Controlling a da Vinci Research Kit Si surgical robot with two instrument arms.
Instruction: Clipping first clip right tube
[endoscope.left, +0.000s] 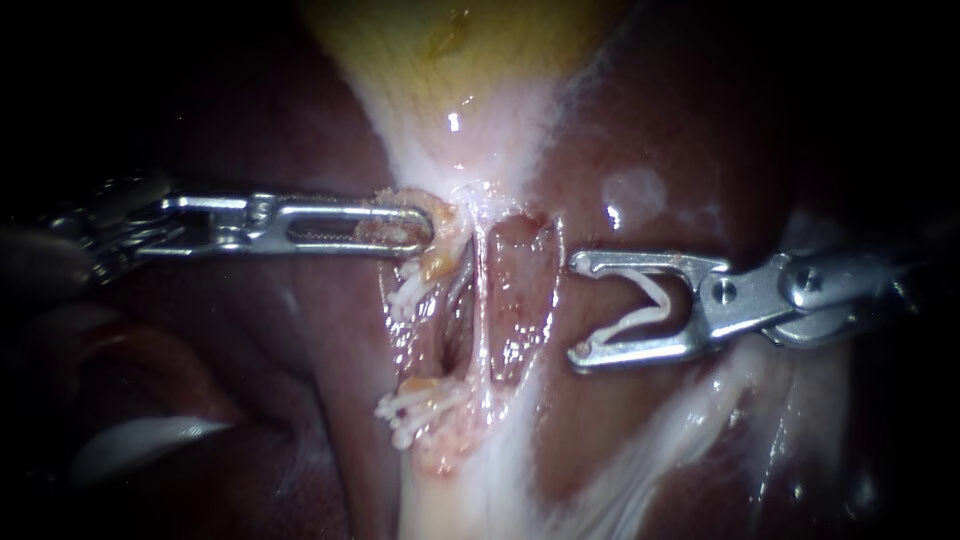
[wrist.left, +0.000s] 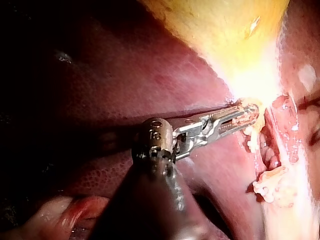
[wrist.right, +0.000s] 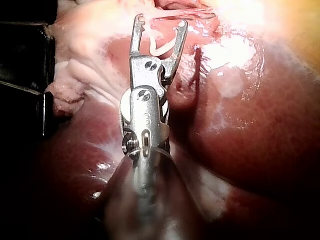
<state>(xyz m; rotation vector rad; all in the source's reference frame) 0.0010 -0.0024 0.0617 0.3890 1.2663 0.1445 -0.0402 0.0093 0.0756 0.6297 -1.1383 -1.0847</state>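
Endoscope view: the left instrument (endoscope.left: 425, 230), silver with slotted jaws, is clenched on pale, frayed tissue (endoscope.left: 440, 215) just below the yellow gallbladder (endoscope.left: 450, 40). The right instrument (endoscope.left: 577, 308) carries a white V-shaped clip (endoscope.left: 645, 305) seated between its widely spread jaws, both of which touch it. The reddish, band-like right tube (endoscope.left: 525, 300) stands just ahead of those jaw tips, not yet between them, against the dark red liver (endoscope.left: 700, 130).

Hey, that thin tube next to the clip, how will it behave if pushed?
The tube looks thin and unsupported, so likely floppy, bending aside. Its wet sheen suggests slippery. The clip in the right instrument may deflect it.
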